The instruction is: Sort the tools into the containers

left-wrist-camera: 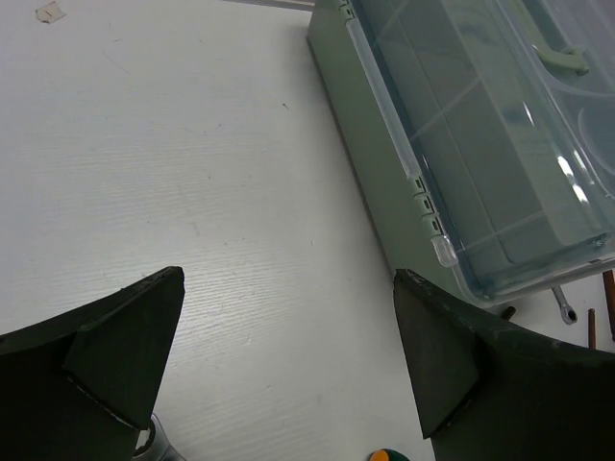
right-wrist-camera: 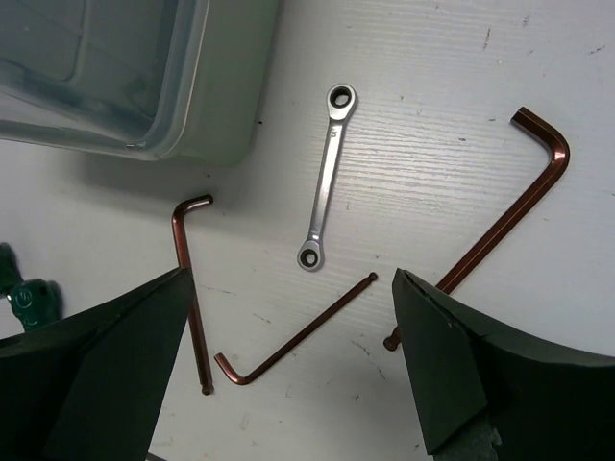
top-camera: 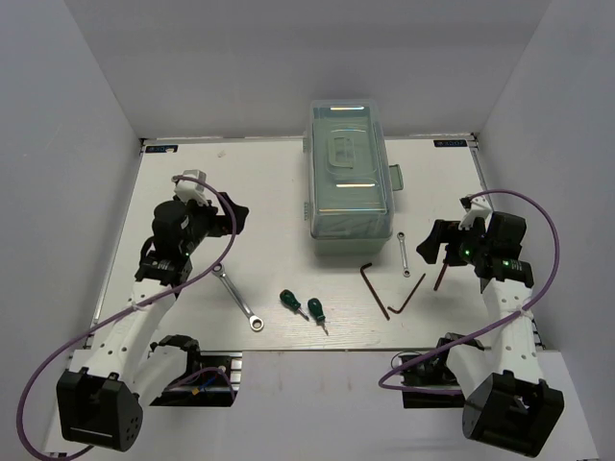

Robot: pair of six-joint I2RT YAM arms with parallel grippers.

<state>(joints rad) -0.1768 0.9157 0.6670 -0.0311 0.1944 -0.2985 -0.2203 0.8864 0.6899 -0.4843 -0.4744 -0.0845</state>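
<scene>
The pale mint toolbox (top-camera: 346, 178) stands closed at the back centre. In front of it lie a long silver wrench (top-camera: 238, 298), two green-handled screwdrivers (top-camera: 292, 303) (top-camera: 316, 312), three dark hex keys (top-camera: 375, 290) (top-camera: 409, 291) and a short wrench (top-camera: 404, 254). My left gripper (top-camera: 235, 213) is open and empty above the table, left of the toolbox (left-wrist-camera: 461, 144). My right gripper (top-camera: 432, 245) is open and empty above the short wrench (right-wrist-camera: 322, 192) and three hex keys (right-wrist-camera: 180, 240) (right-wrist-camera: 309, 327) (right-wrist-camera: 500, 227).
White walls close in the table on three sides. The toolbox corner (right-wrist-camera: 115, 77) shows at the upper left of the right wrist view, and a green screwdriver handle (right-wrist-camera: 24, 288) at its left edge. A screwdriver end (left-wrist-camera: 384, 455) shows at the bottom of the left wrist view.
</scene>
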